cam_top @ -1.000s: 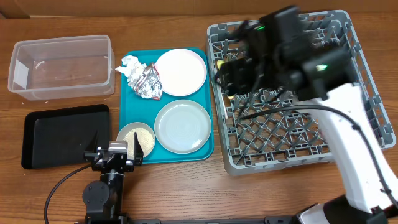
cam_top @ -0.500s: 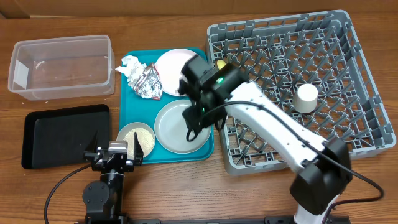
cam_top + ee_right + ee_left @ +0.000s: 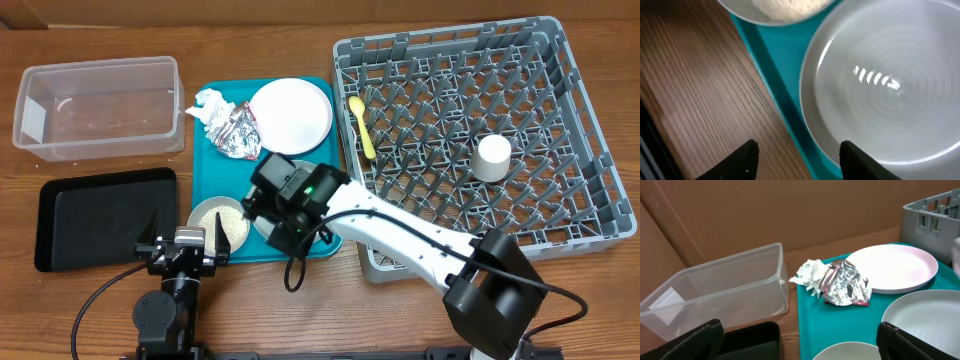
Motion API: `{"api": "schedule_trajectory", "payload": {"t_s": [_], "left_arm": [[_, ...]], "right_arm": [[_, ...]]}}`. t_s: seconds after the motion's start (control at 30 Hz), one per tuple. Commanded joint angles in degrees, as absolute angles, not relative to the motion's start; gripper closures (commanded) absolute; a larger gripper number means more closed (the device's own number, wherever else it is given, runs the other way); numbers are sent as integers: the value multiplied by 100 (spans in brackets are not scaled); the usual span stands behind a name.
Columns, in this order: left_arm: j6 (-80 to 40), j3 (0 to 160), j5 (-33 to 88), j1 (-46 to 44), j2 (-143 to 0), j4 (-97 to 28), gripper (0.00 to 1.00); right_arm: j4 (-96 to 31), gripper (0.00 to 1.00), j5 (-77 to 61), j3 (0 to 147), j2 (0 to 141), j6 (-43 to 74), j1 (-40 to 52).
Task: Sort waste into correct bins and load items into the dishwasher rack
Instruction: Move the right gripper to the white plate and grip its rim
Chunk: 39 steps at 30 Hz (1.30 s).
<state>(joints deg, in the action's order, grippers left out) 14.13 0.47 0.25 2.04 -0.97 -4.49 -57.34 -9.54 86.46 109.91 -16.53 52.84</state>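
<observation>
My right gripper (image 3: 280, 212) (image 3: 800, 161) is open low over the front-left rim of the pale grey-green plate (image 3: 880, 85) on the teal tray; one finger is over the wood, the other over the plate. The arm hides most of that plate from overhead. The small bowl of rice (image 3: 218, 222) sits beside it. The white plate (image 3: 291, 115), napkin (image 3: 208, 103) and foil wrapper (image 3: 237, 135) lie at the tray's back. The yellow spoon (image 3: 362, 125) and white cup (image 3: 491, 157) are in the grey rack (image 3: 590, 130). My left gripper (image 3: 185, 245) (image 3: 800, 342) is open and empty. The fork is not visible.
The clear tub (image 3: 100, 105) stands at the back left, with the black tray (image 3: 100, 215) in front of it. The teal tray (image 3: 215, 170) lies between them and the rack. A brown cardboard wall runs behind the table.
My right arm has swung from the rack leftward and toward the front, ending over the grey-green plate. The cup stays in the rack. The left arm has not moved.
</observation>
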Motion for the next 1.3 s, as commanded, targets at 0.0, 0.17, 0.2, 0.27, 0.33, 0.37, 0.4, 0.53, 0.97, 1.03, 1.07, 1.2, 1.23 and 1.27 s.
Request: {"api": "schedule_trajectory", "payload": {"t_s": [0.0, 0.17, 0.2, 0.27, 0.33, 0.37, 0.4, 0.53, 0.97, 1.03, 1.07, 1.2, 1.23, 1.27], "left_arm": [[1459, 34, 49, 261, -73, -449, 0], [1459, 34, 47, 261, -73, -449, 0], [1459, 34, 49, 261, -73, -447, 0], [1459, 34, 49, 261, -73, -447, 0], [1459, 34, 49, 261, -73, -447, 0], [1459, 34, 47, 261, -73, -447, 0], [1459, 34, 49, 261, -73, -449, 0], [1459, 34, 49, 261, -73, -449, 0], [1459, 34, 49, 261, -75, -447, 0], [1459, 34, 49, 261, -73, -449, 0], [1459, 34, 47, 261, -75, -449, 0], [1459, 34, 49, 261, -75, -449, 0], [1459, 34, 49, 261, -75, -449, 0], [1459, 34, 49, 261, -75, -449, 0]], "right_arm": [[-5566, 45, -650, 8619, 11229, -1863, 5308], [-5487, 46, -504, 8619, 11496, -1863, 5282], [-5452, 47, -582, 8617, 11535, -1863, 5282], [-5369, 48, -777, 8617, 11596, -1861, 5282], [-5260, 49, -902, 8608, 11668, -1844, 5282], [-5223, 50, -906, 8608, 11705, -1841, 5282], [-5190, 50, -906, 8608, 11749, -1841, 5282], [-5192, 53, -908, 8567, 11891, -1841, 5282], [-5295, 60, -611, 8464, 12079, -1846, 5275], [-5349, 61, -539, 8464, 12079, -1846, 5275], [-5360, 62, -545, 8464, 12079, -1846, 5275], [-5319, 75, -558, 8464, 12079, -1846, 5275], [-5315, 77, -554, 8466, 12079, -1846, 5275], [-5319, 80, -530, 8468, 12079, -1846, 5275]]}}
